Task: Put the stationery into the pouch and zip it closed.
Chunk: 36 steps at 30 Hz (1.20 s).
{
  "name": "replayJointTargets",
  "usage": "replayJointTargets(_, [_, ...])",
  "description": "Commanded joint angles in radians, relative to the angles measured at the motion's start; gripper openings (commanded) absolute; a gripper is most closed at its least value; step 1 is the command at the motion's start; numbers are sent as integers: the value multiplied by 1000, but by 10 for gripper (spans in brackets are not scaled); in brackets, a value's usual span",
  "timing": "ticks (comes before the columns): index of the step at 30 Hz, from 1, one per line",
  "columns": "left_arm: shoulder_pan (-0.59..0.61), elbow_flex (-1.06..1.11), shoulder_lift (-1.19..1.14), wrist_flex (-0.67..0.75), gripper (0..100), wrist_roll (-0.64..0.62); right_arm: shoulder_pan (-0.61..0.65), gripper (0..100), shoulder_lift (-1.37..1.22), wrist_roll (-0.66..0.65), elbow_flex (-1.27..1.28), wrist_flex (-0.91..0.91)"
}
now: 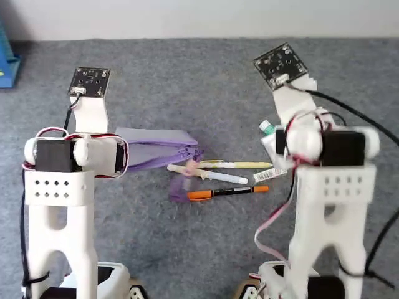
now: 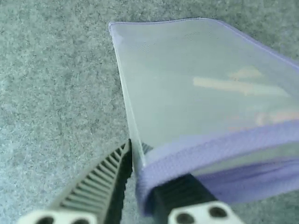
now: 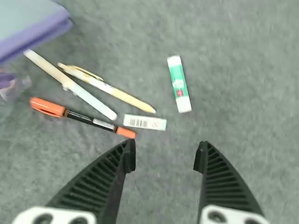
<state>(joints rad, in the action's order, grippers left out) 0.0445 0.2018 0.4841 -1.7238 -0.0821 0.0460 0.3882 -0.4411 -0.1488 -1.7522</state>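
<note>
Pouch [image 2: 196, 93]: translucent, pale, with a purple zip band along 1 edge, held up over grey carpet [image 2: 56, 93]. Gripped at the zip band by the left gripper [image 2: 138, 156], clenched on it at 1 corner.
Right gripper [image 3: 164, 154]: part open, holding nothing, over the carpet.
Ahead of its tips, not touching them: 1 green-and-white glue stick [image 3: 179, 84], 1 small white labelled block [image 3: 145, 122], 1 orange pen [image 3: 79, 114], 1 yellow pen [image 3: 107, 88], 1 white pen [image 3: 70, 84]. All outside the pouch, near its purple edge.

Glossy translucent plastic pouch [image 2: 196, 84], coarse carpet [image 1: 206, 81]
</note>
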Motion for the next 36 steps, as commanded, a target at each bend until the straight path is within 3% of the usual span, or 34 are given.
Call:
replayJointTargets(1, [58,-25,3,-14,11,-12,-41,215,-116,-20,-41,16])
replayJointTargets(9, [126,-36,3,-29,11,-11,-41,215,-524,-25,-276,47])
replayJointTargets(17, [126,-35,2,-29,11,-9,-39,216,-926,-178,-598,47])
replayJointTargets(23, [129,-33,2,-29,11,-9,-51,225,-1133,-264,-799,45])
replayJointTargets(32, [129,21,2,-6,11,-9,-61,273,-1380,-275,-994,58])
replayJointTargets(36, [127,22,2,-6,11,-9,-48,210,-1480,-276,-1076,50])
